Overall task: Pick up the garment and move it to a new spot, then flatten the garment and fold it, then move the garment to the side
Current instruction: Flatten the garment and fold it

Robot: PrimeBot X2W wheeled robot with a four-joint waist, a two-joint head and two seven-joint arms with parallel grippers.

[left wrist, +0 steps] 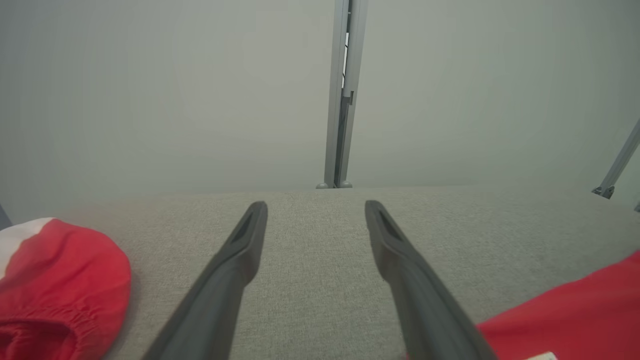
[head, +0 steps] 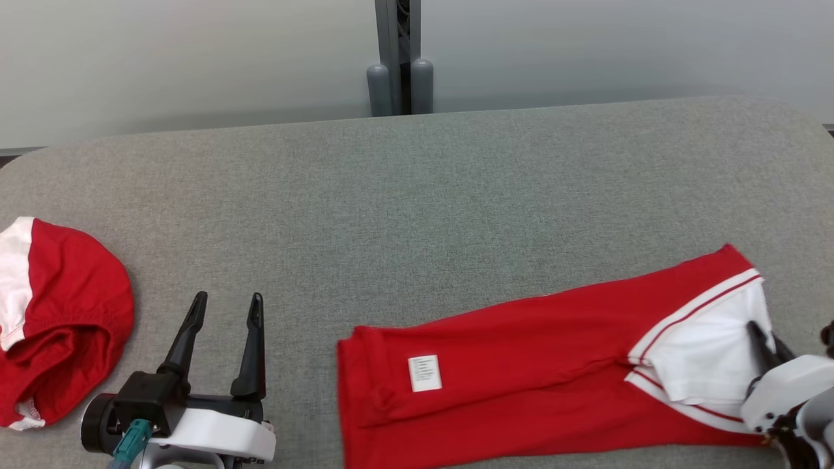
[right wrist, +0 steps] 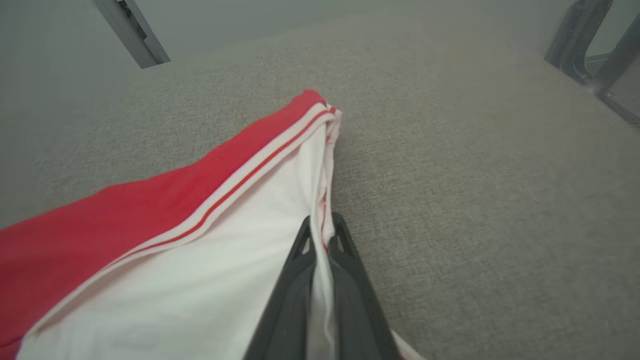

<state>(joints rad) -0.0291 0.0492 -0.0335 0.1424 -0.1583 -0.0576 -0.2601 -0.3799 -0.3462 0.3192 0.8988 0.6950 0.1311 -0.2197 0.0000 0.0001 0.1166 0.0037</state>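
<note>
The head view looks forward and down from above the near edge of the grey table (head: 417, 195), taking in its width up to the pale wall (head: 195, 52) and the grey post (head: 397, 58) behind; the left wrist view sits low over the tabletop, facing along the left gripper (left wrist: 315, 205) toward that same post, with the crumpled red garment (left wrist: 60, 280) at its left edge and the folded red garment (left wrist: 575, 315) at its lower right, both shared with the head view; the right wrist view is nearest, tilted, close over the folded garment's white end at the right gripper (right wrist: 322, 225), bare table beyond.
</note>
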